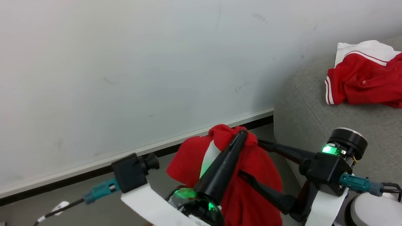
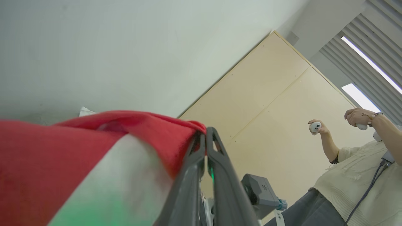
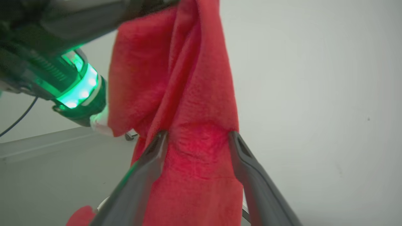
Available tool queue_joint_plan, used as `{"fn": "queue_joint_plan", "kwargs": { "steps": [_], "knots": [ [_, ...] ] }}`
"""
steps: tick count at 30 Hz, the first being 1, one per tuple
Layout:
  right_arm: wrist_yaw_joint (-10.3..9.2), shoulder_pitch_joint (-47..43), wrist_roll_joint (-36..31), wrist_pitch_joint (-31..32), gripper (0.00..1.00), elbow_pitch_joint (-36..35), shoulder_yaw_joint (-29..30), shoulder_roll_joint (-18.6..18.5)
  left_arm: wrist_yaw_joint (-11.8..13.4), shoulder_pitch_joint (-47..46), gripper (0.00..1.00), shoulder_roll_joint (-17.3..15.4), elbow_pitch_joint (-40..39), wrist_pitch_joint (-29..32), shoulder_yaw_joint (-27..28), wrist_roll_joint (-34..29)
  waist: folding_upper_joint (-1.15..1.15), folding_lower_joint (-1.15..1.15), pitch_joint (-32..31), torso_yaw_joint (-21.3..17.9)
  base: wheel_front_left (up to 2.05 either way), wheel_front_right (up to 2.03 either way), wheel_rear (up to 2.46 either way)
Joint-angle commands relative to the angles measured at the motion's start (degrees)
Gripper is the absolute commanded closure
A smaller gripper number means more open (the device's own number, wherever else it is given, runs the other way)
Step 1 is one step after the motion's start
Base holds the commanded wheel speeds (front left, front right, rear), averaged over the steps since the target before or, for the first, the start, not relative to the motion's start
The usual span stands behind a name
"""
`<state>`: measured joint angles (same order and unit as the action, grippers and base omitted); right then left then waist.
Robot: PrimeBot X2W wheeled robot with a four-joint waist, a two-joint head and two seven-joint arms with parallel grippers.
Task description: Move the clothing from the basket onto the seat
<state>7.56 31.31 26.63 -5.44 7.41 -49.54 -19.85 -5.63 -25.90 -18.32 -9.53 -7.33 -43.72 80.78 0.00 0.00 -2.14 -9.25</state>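
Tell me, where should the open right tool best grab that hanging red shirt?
The bunched middle of the hanging red shirt, a little below where the left tool pinches its top. Come from the robot's right: the cloth drapes down as a narrow column, and the right tool stands open astride that column, so closing there would probably catch several layers.

Head looks down; both wrists close on clothing [image 3: 194,94].

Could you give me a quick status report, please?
Left gripper shut on a red garment, held aloft. Right gripper open, fingers astride its hanging part. Second garment already on the seat. Nothing seen in the way.
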Motion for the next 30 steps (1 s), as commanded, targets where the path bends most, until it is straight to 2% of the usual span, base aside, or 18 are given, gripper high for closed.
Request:
{"fn": "queue_joint_plan", "kwargs": {
  "steps": [1,12,13,14,15,16,17,26,27,28,29,30],
  "knots": [
    [-0.15,1.0,0.4,-0.3,0.00,0.3,-0.2,-0.3,-0.4,0.0,1.00,0.3,-0.4,0.3,-0.2,1.0,0.00,0.00,-0.1,0.0,0.00,0.00,0.00],
    [-0.15,4.4,3.8,-1.8,0.00,2.6,-4.3,0.3,-0.8,0.5,1.00,0.4,-1.6,2.5,-1.6,2.5,0.00,0.00,0.1,-0.1,0.00,0.00,0.00],
    [-0.15,4.6,4.1,-1.9,0.14,3.0,-4.6,0.4,-0.8,0.5,1.00,0.5,-1.7,2.6,-1.7,2.6,0.00,0.00,0.1,-0.1,0.00,0.00,0.00],
    [-0.15,4.7,4.5,-2.2,0.36,3.4,-4.8,0.5,-0.8,0.4,1.00,0.5,-1.7,2.6,-1.7,2.5,0.00,0.00,0.2,-0.1,0.00,0.00,0.00],
    [-0.15,4.7,4.9,-2.2,0.72,3.8,-4.8,0.7,-0.9,0.4,1.00,0.5,-1.7,2.6,-1.8,2.6,0.00,0.00,0.2,-0.1,0.00,0.00,0.00],
    [-0.15,4.8,5.1,-2.4,0.92,4.3,-5.0,0.9,-0.9,0.4,1.00,0.5,-1.7,2.6,-1.8,2.7,0.00,0.00,0.3,-0.1,0.00,0.00,0.00],
    [-0.15,4.6,5.6,-2.8,1.00,4.8,-4.9,1.1,-0.9,0.4,1.00,0.6,-1.7,2.7,-1.8,2.8,0.00,0.00,0.3,-0.1,0.00,0.00,0.00],
    [-0.15,3.7,8.7,-5.4,1.00,7.3,-4.0,0.9,0.0,1.0,1.00,-0.3,-0.1,2.2,-1.8,1.3,0.00,0.00,0.6,-0.4,0.00,0.00,0.00],
    [-0.15,3.3,8.8,-5.6,1.00,7.5,-3.4,0.8,0.2,1.1,0.93,-0.4,0.3,1.9,-1.7,0.9,0.00,0.00,0.6,-0.5,0.00,0.00,0.00],
    [-0.15,3.0,8.9,-5.9,1.00,7.6,-2.9,0.7,0.5,1.3,0.56,-0.5,0.8,1.5,-1.6,0.4,0.00,0.00,0.7,-0.7,0.00,0.00,0.00],
    [-0.15,2.7,9.1,-6.0,1.00,7.7,-2.4,0.6,0.6,1.4,0.00,-0.5,1.2,1.2,-1.6,0.1,0.00,0.00,0.8,-0.9,0.00,0.00,0.00],
    [-0.15,2.5,9.1,-6.2,1.00,7.8,-1.8,0.4,0.9,1.5,0.00,-0.6,1.7,0.9,-1.5,-0.3,0.00,0.00,0.9,-1.1,0.00,0.00,0.00]
  ]
}}
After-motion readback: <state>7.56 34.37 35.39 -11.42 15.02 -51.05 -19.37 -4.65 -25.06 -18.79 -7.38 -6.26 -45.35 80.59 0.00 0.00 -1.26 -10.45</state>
